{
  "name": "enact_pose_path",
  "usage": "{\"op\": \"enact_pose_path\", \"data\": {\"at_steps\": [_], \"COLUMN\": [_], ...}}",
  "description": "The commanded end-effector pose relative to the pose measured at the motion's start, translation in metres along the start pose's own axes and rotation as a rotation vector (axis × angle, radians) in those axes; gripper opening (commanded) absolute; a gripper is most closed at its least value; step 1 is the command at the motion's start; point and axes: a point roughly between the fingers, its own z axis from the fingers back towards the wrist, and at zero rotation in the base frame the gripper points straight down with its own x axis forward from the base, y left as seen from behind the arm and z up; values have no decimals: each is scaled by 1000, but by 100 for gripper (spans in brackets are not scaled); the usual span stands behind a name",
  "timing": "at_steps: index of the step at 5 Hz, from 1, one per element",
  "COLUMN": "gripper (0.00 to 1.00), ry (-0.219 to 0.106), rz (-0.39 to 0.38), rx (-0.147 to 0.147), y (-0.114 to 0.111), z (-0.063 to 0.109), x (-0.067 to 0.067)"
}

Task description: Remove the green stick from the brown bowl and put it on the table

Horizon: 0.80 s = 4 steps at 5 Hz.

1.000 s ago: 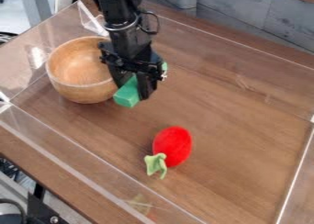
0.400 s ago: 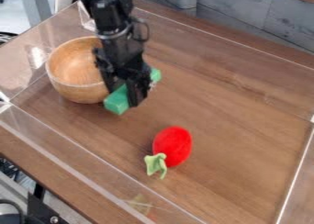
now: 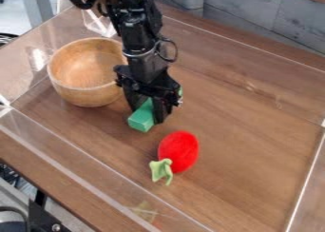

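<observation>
Pincer (image 3: 144,110) points straight down, pinching green stick (image 3: 141,118); we see stick's lower end at bench (image 3: 248,117), just right of brown bowl (image 3: 84,72). Strawberry toy (image 3: 178,152) near. Open bench toward right acrylic wall (image 3: 306,183).

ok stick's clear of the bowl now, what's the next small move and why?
Probably open the jaws and let go. The gripper holds the green stick low over bare table, to the right of the brown bowl and short of the red strawberry toy. Its lower end looks at or nearly on the wood, though contact is hard to confirm from this view.
</observation>
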Motion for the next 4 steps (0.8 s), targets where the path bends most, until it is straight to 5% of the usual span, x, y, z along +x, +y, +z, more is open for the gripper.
{"op": "enact_pose_path", "data": {"at_steps": [1, 2, 3, 4], "gripper": [100, 100, 100, 0], "ry": [-33, -38, -39, -40], "rz": [53, 102, 139, 180], "rx": [13, 22, 27, 30], "y": [-5, -14, -19, -22], "z": [13, 22, 22, 18], "x": [16, 27, 22, 17]}}
